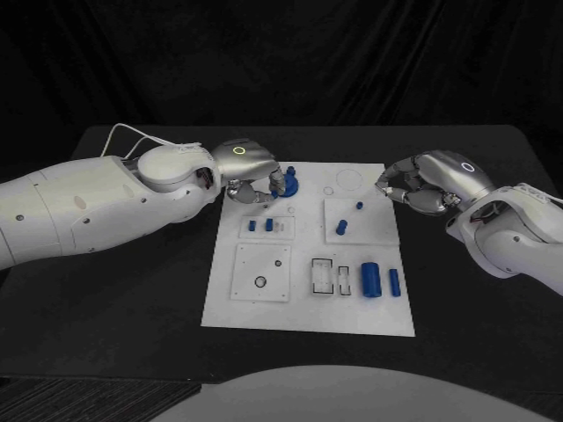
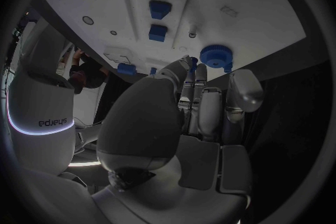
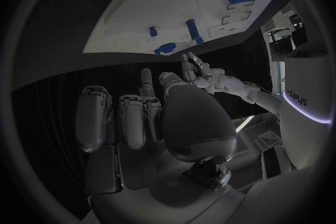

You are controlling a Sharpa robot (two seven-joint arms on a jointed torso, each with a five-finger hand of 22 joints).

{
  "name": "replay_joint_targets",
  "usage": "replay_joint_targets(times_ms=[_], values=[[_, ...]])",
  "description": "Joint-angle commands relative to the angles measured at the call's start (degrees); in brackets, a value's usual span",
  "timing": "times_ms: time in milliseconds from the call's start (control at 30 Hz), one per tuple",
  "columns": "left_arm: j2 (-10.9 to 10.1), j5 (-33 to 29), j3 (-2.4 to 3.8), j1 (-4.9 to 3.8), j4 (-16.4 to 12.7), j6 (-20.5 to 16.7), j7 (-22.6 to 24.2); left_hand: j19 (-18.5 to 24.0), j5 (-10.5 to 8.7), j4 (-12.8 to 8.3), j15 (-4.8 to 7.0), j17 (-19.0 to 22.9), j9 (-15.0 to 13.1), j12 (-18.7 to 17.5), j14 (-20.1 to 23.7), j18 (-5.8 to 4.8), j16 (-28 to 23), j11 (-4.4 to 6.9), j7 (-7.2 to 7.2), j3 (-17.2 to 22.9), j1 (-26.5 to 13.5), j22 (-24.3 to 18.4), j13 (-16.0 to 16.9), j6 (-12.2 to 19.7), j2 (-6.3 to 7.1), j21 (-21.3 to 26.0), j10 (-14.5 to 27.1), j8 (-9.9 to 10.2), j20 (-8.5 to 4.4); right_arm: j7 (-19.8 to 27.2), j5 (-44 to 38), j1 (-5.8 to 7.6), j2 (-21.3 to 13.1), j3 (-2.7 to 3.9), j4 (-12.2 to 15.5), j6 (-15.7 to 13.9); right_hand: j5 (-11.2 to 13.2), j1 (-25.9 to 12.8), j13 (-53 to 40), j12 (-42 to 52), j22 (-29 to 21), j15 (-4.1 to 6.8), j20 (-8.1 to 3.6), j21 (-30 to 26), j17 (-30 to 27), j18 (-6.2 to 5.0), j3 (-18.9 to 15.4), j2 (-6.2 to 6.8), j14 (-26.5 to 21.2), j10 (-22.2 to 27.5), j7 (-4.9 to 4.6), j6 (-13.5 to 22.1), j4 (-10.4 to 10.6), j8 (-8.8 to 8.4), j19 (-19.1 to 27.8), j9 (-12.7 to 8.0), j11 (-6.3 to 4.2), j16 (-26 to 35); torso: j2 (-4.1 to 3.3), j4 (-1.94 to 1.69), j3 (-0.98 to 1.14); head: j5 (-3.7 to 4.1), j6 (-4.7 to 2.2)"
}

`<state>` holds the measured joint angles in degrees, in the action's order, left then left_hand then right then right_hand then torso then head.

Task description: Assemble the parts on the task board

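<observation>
The white task board lies in the middle of the black table. A blue gear stands at its far left corner. My left hand hovers right beside the gear, its fingertips stretched toward it and holding a small blue part; I cannot tell if they touch. My right hand hangs at the board's far right edge, fingers loosely bent, empty. Two small blue blocks sit in a left plate, two blue pegs in the right plate, and two blue cylinders nearer me.
A square plate with a small ring takes up the board's near left. Rectangular slots lie beside the cylinders. A faint ring outline marks the far right of the board. Black table surrounds the board.
</observation>
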<state>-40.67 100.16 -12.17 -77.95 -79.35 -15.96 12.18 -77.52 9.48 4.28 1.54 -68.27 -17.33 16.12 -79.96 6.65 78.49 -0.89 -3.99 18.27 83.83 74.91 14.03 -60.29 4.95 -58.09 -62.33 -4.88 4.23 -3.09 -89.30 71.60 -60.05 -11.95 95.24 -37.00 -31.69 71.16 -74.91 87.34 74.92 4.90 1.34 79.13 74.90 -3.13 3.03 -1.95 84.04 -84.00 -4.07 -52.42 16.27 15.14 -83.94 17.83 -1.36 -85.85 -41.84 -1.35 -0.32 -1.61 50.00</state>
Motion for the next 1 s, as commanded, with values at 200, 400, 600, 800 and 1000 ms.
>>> replay_joint_targets(times_ms=[200,400,600,800,1000], values=[[-0.4,0.1,0.03,0.37,0.0,1.6,-0.2,0.1,-0.27,0.3,0.16,0.3,0.1,-0.4,0.4,-0.62,-0.3,-0.12,0.04,0.0,-0.6,7.1,-0.1,0.4,0.05,0.1,-0.3,0.2,0.02,0.0,0.0,-0.13,-0.1,0.03,0.0,0.5,-0.4,0.1,-11.7,-0.2,11.7,0.02,0.14,-0.3,7.9,0.56,0.2,-0.08,4.5,-3.9,0.01,-0.5,0.0,-0.38,-1.7,-0.1,-0.04,0.3,-0.01,-0.03,0.05,-0.03,0.00],[-0.9,0.1,0.03,0.65,0.0,1.4,-0.6,0.2,-0.33,0.3,0.14,0.5,0.1,-0.6,0.5,-0.57,-0.5,-0.14,0.03,0.0,-0.6,7.0,-0.1,0.4,0.10,0.4,-0.2,0.3,0.02,0.0,0.0,-0.15,-0.1,0.03,-0.1,0.5,-0.4,0.1,-11.7,-0.2,11.7,0.02,0.14,-0.3,7.9,0.56,0.2,-0.08,4.5,-3.9,0.01,-0.5,0.0,-0.38,-1.7,-0.1,-0.04,0.3,0.00,-0.09,0.06,0.04,0.00],[-1.2,0.1,0.02,1.00,0.0,1.5,-1.0,0.3,-0.35,0.3,0.13,0.7,0.1,-0.7,0.6,-0.54,-0.6,-0.17,-0.01,0.0,-0.6,7.0,-0.2,0.3,0.14,0.6,-0.2,0.2,0.03,0.0,0.0,-0.17,-0.1,0.03,0.0,0.5,-0.4,0.1,-11.7,-0.2,11.7,0.02,0.14,-0.3,7.9,0.56,0.2,-0.08,4.5,-3.9,0.01,-0.5,0.0,-0.38,-1.7,-0.1,-0.04,0.3,0.02,0.03,0.05,-0.07,0.00],[-1.5,0.1,0.02,1.25,-0.1,1.8,-1.2,0.3,-0.36,0.4,0.11,0.8,0.1,-0.8,0.6,-0.54,-0.6,-0.19,-0.03,0.0,-0.7,6.9,-0.2,0.3,0.16,0.6,-0.2,0.2,0.03,-0.1,0.0,-0.19,-0.2,0.03,0.0,0.5,-0.4,0.1,-11.7,-0.2,11.7,0.02,0.14,-0.3,7.9,0.56,0.2,-0.08,4.5,-3.9,0.01,-0.5,0.0,-0.38,-1.7,-0.1,-0.04,0.3,0.06,0.10,0.02,-0.14,0.00],[-1.6,0.1,0.02,1.48,0.0,2.1,-1.4,0.3,-0.40,0.4,0.09,0.9,0.1,-0.8,0.7,-0.52,-0.7,-0.21,-0.05,0.0,-0.7,6.9,-0.2,0.2,0.17,0.7,-0.3,0.2,0.04,-0.2,0.0,-0.21,-0.1,0.03,-0.1,0.5,-0.4,0.1,-11.7,-0.2,11.7,0.02,0.14,-0.3,7.9,0.56,0.2,-0.08,4.5,-3.9,0.01,-0.5,0.0,-0.38,-1.7,-0.1,-0.04,0.3,0.08,0.08,0.03,-0.14,0.00]])
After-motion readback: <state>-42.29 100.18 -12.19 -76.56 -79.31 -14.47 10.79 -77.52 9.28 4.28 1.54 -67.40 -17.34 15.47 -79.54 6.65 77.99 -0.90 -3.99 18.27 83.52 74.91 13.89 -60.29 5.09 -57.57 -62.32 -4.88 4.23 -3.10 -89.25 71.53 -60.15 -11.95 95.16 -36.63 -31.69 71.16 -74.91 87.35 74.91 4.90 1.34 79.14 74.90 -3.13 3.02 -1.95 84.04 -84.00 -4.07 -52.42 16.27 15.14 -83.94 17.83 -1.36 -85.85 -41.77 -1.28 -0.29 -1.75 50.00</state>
